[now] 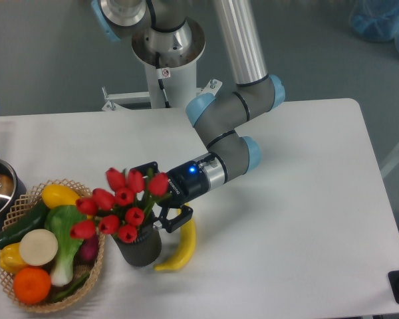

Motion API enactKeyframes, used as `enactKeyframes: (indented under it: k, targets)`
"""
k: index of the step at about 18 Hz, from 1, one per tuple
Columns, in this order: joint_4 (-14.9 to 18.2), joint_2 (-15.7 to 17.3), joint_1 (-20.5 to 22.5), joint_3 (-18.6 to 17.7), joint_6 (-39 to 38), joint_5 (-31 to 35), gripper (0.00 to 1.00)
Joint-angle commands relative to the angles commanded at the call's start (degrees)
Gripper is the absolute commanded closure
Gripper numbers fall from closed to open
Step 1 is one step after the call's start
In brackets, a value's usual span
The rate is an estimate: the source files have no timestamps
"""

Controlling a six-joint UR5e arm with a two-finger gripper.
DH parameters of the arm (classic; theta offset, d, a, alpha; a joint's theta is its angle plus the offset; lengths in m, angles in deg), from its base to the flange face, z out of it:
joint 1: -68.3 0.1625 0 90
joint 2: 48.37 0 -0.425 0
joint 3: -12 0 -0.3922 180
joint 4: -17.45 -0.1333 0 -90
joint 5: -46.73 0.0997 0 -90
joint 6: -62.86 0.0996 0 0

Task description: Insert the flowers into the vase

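Red flowers (120, 206) standing in the dark vase (138, 246), blooms tipped left over the rim of the wicker basket (96, 262) of vegetables. Gripper (161, 199) just right of the bunch, fingers spread apart, gripping nothing. Yellow banana (181, 249) beside the vase on the white table (292, 219).

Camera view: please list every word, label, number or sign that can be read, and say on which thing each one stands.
No text can be read here.
Robot base column: a small round red and white sign sticker, too small to read.
Gripper: tiny pale print on the black body near the blue light, too blurred to read.
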Motion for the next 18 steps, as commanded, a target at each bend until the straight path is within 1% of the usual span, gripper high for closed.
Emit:
enactKeyframes:
  k: [4,6,9,13,16,18]
  targets:
    - [0.0,0.5,1.1,-0.2,0.1,0.2,0.0]
    - [0.0,1.6,2.3,-0.2,0.0,0.5,0.0]
    - [0.1,3.5,6.3,-0.4,-0.5,8.1,0.0]
    - [0.1,9.1,12.4,0.3,-2.3,20.7,0.0]
    - [0.1,11.5,15.5,2.9,-3.6,29.2,0.0]
    - [0.2,12.7,17.1,5.3,-7.4,33.2,0.0]
